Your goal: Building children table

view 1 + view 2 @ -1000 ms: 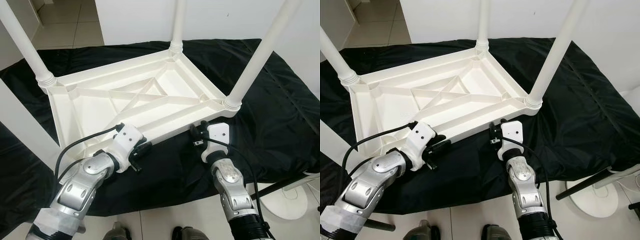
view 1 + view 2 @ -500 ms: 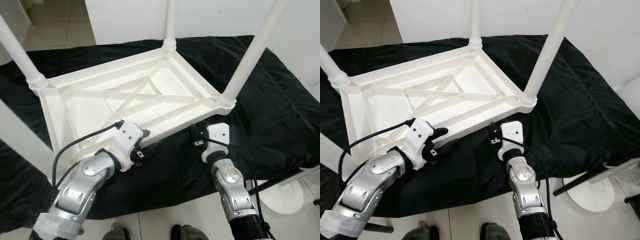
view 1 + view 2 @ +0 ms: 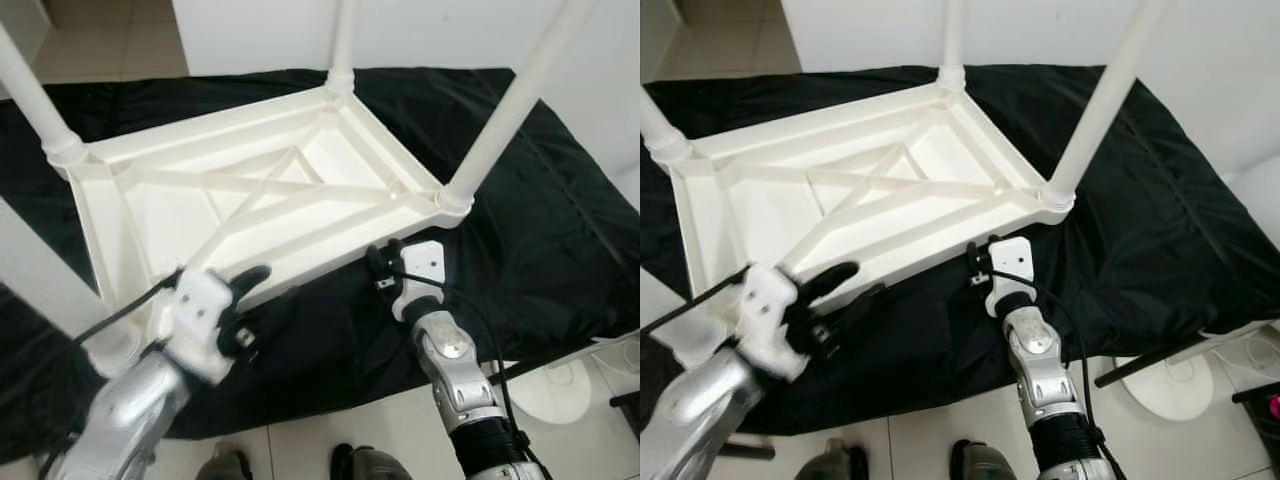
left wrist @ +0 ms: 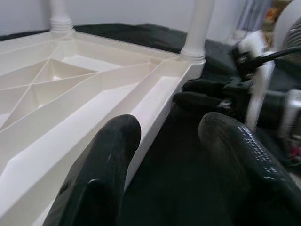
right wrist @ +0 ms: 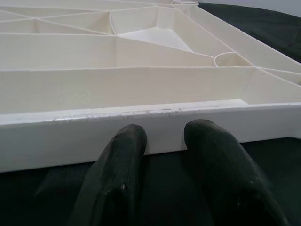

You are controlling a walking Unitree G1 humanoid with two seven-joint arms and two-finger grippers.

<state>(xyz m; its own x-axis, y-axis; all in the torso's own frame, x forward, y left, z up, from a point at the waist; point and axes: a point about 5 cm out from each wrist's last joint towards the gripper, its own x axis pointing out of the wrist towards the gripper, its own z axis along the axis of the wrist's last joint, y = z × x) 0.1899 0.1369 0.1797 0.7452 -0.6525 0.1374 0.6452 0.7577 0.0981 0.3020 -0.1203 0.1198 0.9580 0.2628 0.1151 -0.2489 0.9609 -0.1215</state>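
Lying upturned, table point(image 3: 260, 190) rim straddled by left pincer point(image 3: 262, 287).

The upturned table point(image 3: 250, 200) lies on the cloth point(image 3: 560, 230), legs point(image 3: 510, 110) up.

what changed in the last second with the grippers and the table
The left gripper rose from low over the cloth to the near rim of the table, fingers now open on either side of that rim, nothing gripped yet. The right gripper stayed low at the same rim, fingers on the cloth. The upside-down table with its legs up has not moved; the camera shifted slightly.
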